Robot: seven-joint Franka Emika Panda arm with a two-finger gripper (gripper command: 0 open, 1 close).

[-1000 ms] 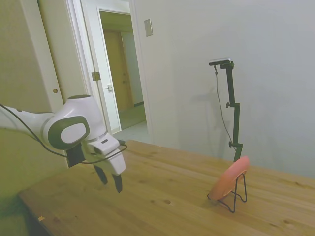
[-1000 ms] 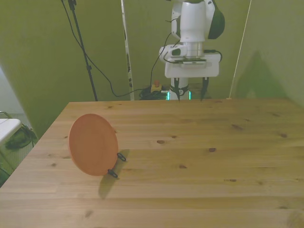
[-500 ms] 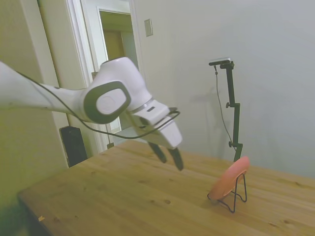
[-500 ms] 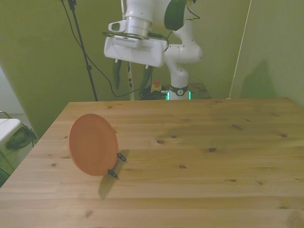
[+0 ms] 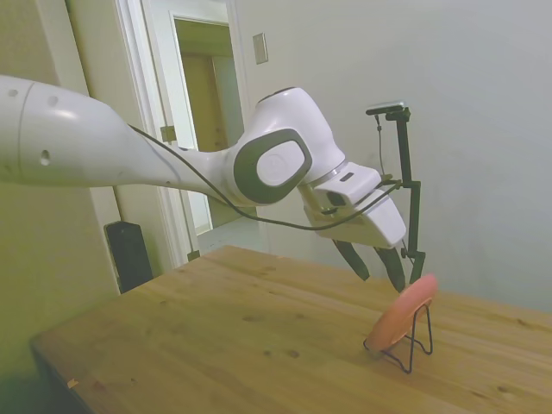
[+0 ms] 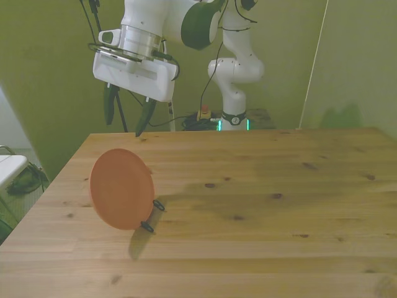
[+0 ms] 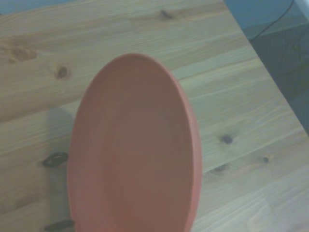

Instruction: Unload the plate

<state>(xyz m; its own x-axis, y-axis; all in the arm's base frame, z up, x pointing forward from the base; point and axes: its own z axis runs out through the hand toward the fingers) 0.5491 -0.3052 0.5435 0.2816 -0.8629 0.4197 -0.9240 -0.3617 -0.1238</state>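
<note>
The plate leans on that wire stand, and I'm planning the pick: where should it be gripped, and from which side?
Grip the plate by its upper rim, coming from above, one finger on each face. It stands tilted on the black wire stand, so the top edge is free while the lower edge sits in the stand's hooks. The hand is open just above that rim, so a short descent probably suffices.

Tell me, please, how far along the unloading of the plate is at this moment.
Done: the tool is above the plate, open and empty. In hand: lining up on the rim; the wrist view shows the plate close below. Left: the plate leans untouched on its wire stand, so gripping, lifting out and setting it on the table remain.
</note>
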